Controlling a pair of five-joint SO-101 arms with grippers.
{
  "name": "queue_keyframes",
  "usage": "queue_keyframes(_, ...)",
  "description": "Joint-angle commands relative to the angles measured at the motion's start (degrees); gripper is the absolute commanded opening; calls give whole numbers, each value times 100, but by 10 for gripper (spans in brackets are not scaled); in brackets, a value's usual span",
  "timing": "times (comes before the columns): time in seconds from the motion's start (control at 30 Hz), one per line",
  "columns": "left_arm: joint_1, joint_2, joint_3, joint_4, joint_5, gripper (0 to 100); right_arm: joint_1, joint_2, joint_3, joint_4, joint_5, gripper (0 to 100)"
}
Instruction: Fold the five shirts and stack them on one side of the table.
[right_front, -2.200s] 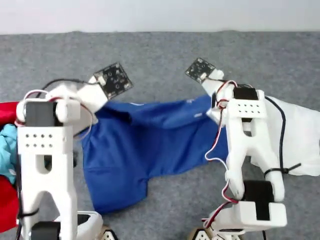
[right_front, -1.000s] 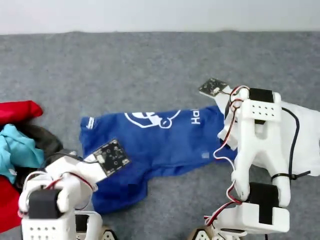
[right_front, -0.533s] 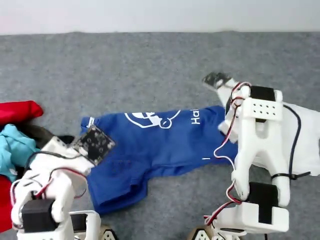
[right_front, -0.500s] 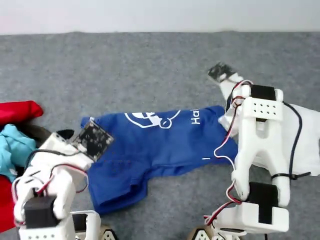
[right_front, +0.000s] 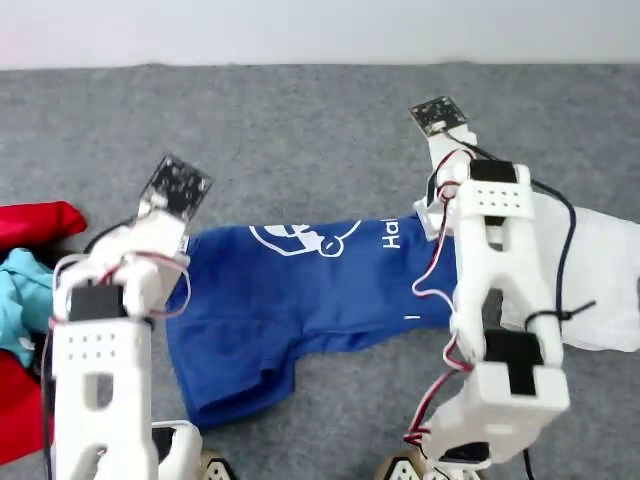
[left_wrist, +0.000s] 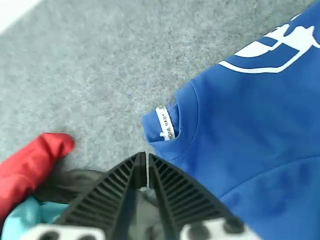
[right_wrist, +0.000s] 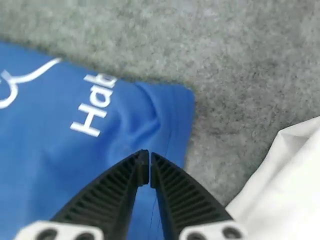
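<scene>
The left claw (left_wrist: 147, 159) is closed on nothing, its tips meeting above the grey felt worktop (left_wrist: 75, 75), just beside the collar of the blue cloth shirt with white print (left_wrist: 250, 125). Near it a crumpled red shirt (left_wrist: 32, 162), a dark grey garment (left_wrist: 70, 181) and a teal garment (left_wrist: 17, 220) lie heaped together. The right claw (right_wrist: 149, 156) is likewise closed and empty, over the blue shirt's far corner. A white shirt (right_wrist: 287, 175) lies just beside that edge.
</scene>
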Motion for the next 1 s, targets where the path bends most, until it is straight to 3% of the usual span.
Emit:
queue_keyframes(0.0, -18, 1169, -857, -141, 281, 14, -13, 347, -721, -40, -246, 10)
queue_keyframes(0.27, 615, 2804, -2510, 580, 624, 14, -57, 1024, -1398, -31, -404, 10)
queue_keyframes(0.47, 1081, 3648, -2941, 651, 624, 14, -48, 1262, -1415, -66, -404, 10)
queue_keyframes(0.77, 299, 5785, -3908, 703, 615, 14, 154, 1965, -1415, -374, -369, 10)
queue_keyframes(0.97, -62, 7042, -4488, 1266, 571, 14, 611, 2202, -1785, -303, -387, 10)
